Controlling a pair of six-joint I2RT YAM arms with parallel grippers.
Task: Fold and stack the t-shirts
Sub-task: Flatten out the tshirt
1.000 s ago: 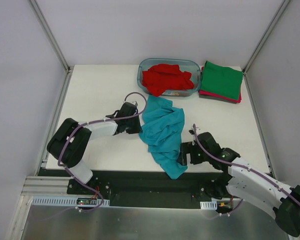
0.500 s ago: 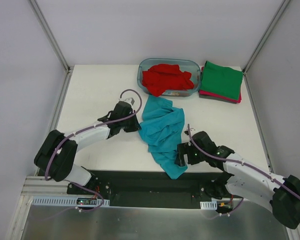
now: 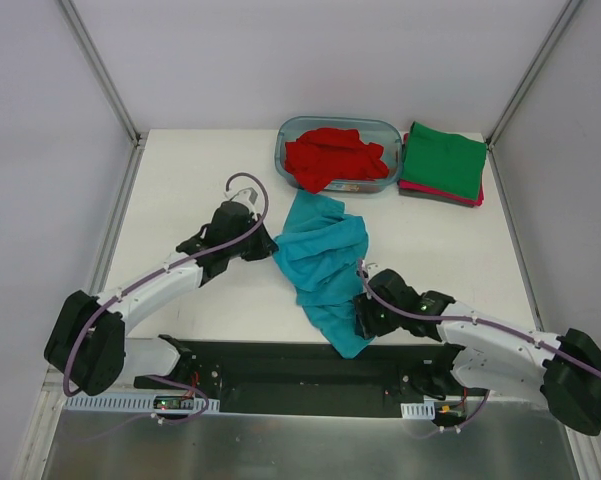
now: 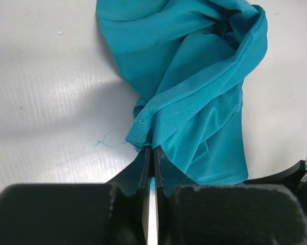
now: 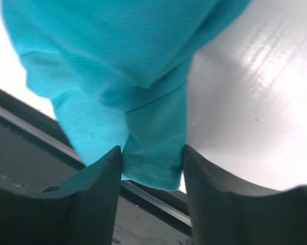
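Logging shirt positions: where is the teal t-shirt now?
In the top view, the teal t-shirt lies crumpled mid-table between the left gripper and right gripper, on the near side of the tub.

The top view looks down from above and behind me, set far enough back to take in the whole worktop [image 3: 190, 180]. My left wrist camera sits close behind my left tool [image 4: 152, 149], facing along its fingers onto the teal t-shirt [image 4: 194, 76]. My right wrist camera looks low past my right tool [image 5: 152, 150] at that shirt's near end, and all three views share the shirt.
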